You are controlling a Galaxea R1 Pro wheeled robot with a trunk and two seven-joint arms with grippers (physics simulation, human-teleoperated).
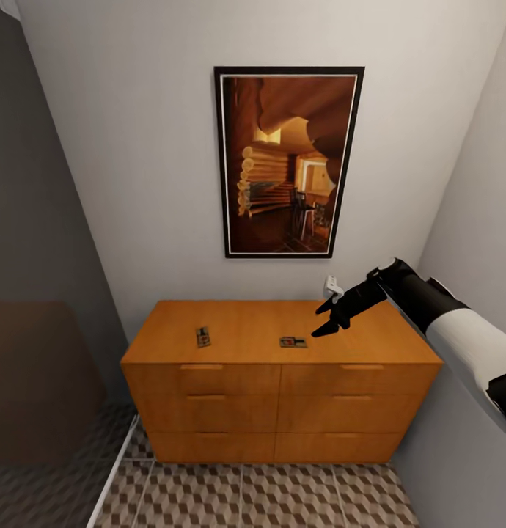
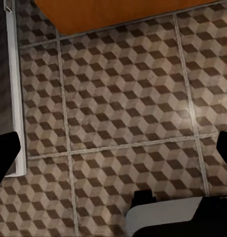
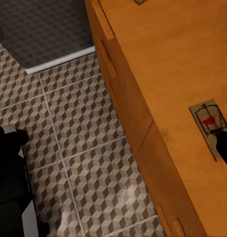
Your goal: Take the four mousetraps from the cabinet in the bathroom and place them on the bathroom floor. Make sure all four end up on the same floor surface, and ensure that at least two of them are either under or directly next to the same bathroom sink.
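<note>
I'm facing the cabinet (image 1: pixel 279 367): low, wide, orange-brown wood with a smooth flat top and matching bar handles on six drawer fronts, all closed. Two mousetraps lie flat on its top, well apart: one mousetrap (image 1: pixel 293 342) near the front edge at centre, a small brown board with dark wire and a red spot, and a second trap (image 1: pixel 203 336) further left, turned lengthwise.

My right gripper (image 1: pixel 328 317) hangs just above the top, beside the centre trap, not touching it; black fingers are spread, nothing between them. In the right wrist view that trap (image 3: pixel 209 124) sits next to a dark fingertip (image 3: pixel 225 146).

The bathroom floor (image 1: pixel 268 499) is big square tiles, brown-beige cube pattern, pale grout. A white strip (image 1: pixel 115 471) runs along the foot of a dark, glossy upright panel on the left.

Left gripper: dark fingertips at the left wrist view's edges, well apart, over bare tile (image 2: pixel 123 113).

Framed picture (image 1: pixel 288 161) on the wall above the cabinet.
</note>
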